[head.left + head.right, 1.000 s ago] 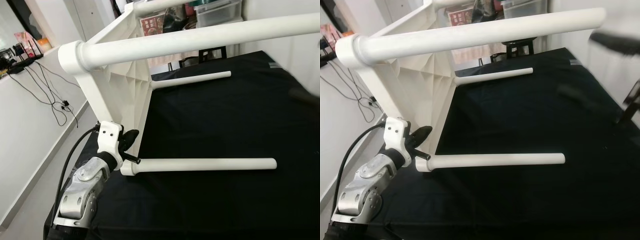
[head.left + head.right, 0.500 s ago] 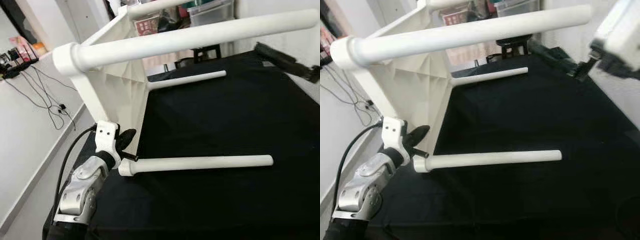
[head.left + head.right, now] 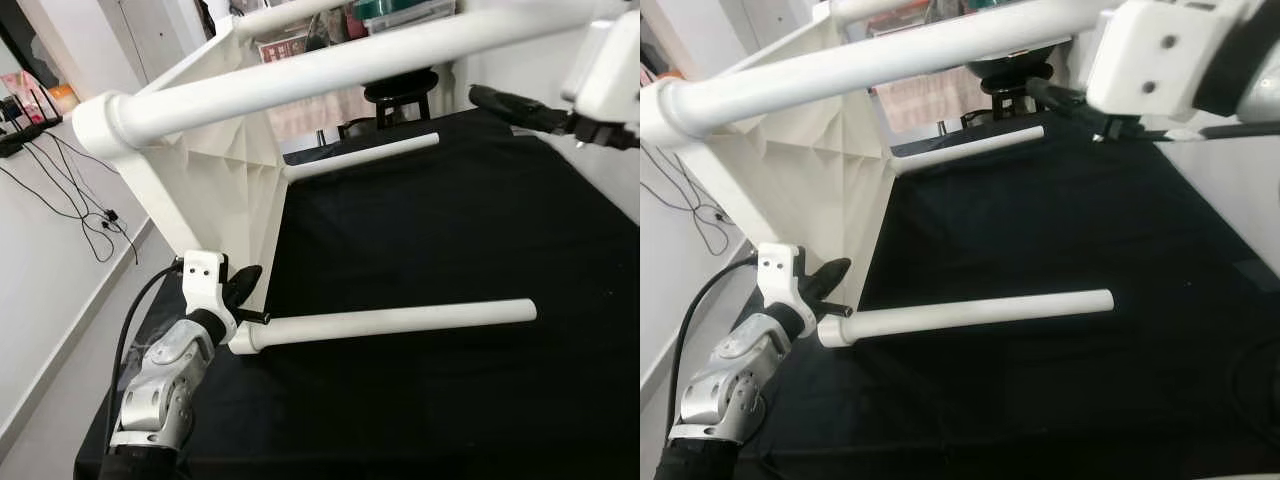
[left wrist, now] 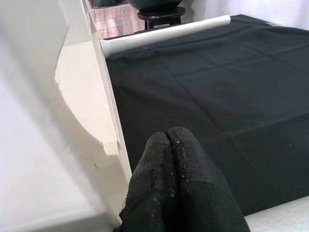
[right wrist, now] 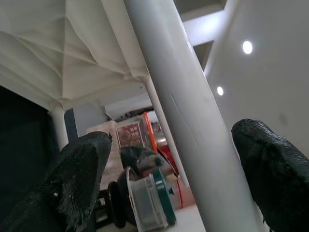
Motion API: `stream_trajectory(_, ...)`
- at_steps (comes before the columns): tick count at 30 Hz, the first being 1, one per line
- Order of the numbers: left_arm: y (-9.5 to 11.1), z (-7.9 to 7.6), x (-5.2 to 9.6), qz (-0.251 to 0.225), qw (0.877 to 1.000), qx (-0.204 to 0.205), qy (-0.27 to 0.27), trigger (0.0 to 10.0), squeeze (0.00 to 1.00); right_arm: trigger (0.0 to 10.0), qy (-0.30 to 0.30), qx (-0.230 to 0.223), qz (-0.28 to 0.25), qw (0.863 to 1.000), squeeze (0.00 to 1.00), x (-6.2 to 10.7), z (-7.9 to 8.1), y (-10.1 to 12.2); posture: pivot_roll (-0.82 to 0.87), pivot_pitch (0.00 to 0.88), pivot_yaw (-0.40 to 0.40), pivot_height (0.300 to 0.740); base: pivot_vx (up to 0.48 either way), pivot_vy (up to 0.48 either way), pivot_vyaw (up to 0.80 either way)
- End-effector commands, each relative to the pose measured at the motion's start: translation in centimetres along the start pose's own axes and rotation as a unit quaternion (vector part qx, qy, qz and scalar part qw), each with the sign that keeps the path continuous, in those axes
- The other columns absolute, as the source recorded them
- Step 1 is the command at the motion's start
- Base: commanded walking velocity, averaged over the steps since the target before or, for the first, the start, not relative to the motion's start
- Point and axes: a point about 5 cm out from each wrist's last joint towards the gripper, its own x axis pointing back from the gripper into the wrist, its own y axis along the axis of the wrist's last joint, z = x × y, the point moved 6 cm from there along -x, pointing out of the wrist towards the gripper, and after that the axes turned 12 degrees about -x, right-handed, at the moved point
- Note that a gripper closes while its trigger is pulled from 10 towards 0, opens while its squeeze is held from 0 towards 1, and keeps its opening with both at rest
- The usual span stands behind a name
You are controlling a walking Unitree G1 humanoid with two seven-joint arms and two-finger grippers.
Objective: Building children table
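A white children's table lies on its side on a black cloth [image 3: 450,230], its ribbed top [image 3: 225,170] upright and its legs pointing right. The lower near leg [image 3: 390,322] rests just above the cloth. My left gripper [image 3: 245,282] is shut, its fingertips against the tabletop's lower corner beside that leg's base; in the left wrist view the fingers [image 4: 176,188] press together next to the top's edge. My right gripper [image 5: 169,140] is open and raised at the far end of the upper near leg [image 3: 330,70], which runs between its fingers without visible contact.
A further lower leg [image 3: 365,155] lies over the cloth behind, and another leg [image 3: 290,15] sticks out at the top. A black stool [image 3: 400,90] and storage boxes stand beyond the table. Cables [image 3: 70,200] hang down the wall at left.
My right gripper has come in from the right and now straddles the upper leg's end. The left gripper stays at the lower corner. The camera has shifted slightly.
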Motion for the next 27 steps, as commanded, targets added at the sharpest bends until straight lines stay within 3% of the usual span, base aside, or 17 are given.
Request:
stream_trajectory(1, -0.6, 1.2, 0.3, 0.010, 1.000, -0.003, 0.023, 10.0, 0.00, 10.0, 0.029, 0.007, 0.003, 1.000, 0.00, -1.1, 1.3, 0.0, -0.29, 0.000, 0.170, 0.740, 0.000, 0.000, 0.00)
stream_trajectory(9, -0.5, 1.1, 0.2, 0.006, 1.000, -0.003, 0.022, 10.0, 0.00, 10.0, -0.002, 0.001, 0.005, 1.000, 0.00, -2.5, 0.5, -0.5, -0.29, 0.000, 0.168, 0.740, 0.000, 0.000, 0.00)
stream_trajectory(13, -0.4, 1.2, 0.2, 0.005, 1.000, -0.008, 0.022, 10.0, 0.00, 10.0, -0.028, 0.000, 0.023, 0.999, 0.00, -3.0, -0.5, -1.2, -0.28, 0.000, 0.168, 0.740, 0.000, 0.000, 0.00)
stream_trajectory(21, -0.4, 1.1, 0.1, 0.004, 1.000, -0.012, 0.022, 10.0, 0.00, 9.9, -0.044, -0.004, 0.048, 0.998, 0.00, -3.7, -1.0, -2.1, -0.28, 0.000, 0.166, 0.740, 0.000, 0.000, 0.00)
stream_trajectory(22, -0.4, 1.1, 0.1, 0.004, 1.000, -0.013, 0.022, 10.0, 0.00, 8.4, -0.040, -0.006, 0.056, 0.998, 0.00, -3.9, -0.8, -2.4, -0.28, 0.000, 0.165, 0.740, 0.000, 0.000, 0.00)
stream_trajectory(24, -0.3, 1.2, 0.2, 0.004, 1.000, -0.013, 0.022, 10.0, 0.00, 8.4, -0.037, -0.007, 0.060, 0.997, 0.00, -4.0, -0.6, -2.6, -0.28, 0.000, 0.165, 0.740, 0.000, 0.000, 0.00)
stream_trajectory(25, -0.3, 1.2, 0.1, 0.004, 1.000, -0.014, 0.022, 10.0, 0.00, 6.6, -0.026, -0.009, 0.066, 0.997, 0.00, -4.2, -0.1, -2.9, -0.28, 0.000, 0.165, 0.740, 0.000, 0.000, 0.00)
stream_trajectory(26, -0.3, 1.2, 0.1, 0.004, 1.000, -0.015, 0.022, 10.0, 0.00, 1.9, -0.011, -0.013, 0.070, 0.997, 0.00, -4.4, 0.8, -3.2, -0.28, 0.000, 0.165, 0.740, 0.000, 0.000, 0.00)
stream_trajectory(27, -0.3, 1.2, 0.1, 0.003, 1.000, -0.016, 0.022, 10.0, 0.00, 1.9, -0.002, -0.017, 0.071, 0.997, 0.00, -4.6, 1.3, -3.3, -0.28, 0.000, 0.165, 0.740, 0.000, 0.000, 0.00)
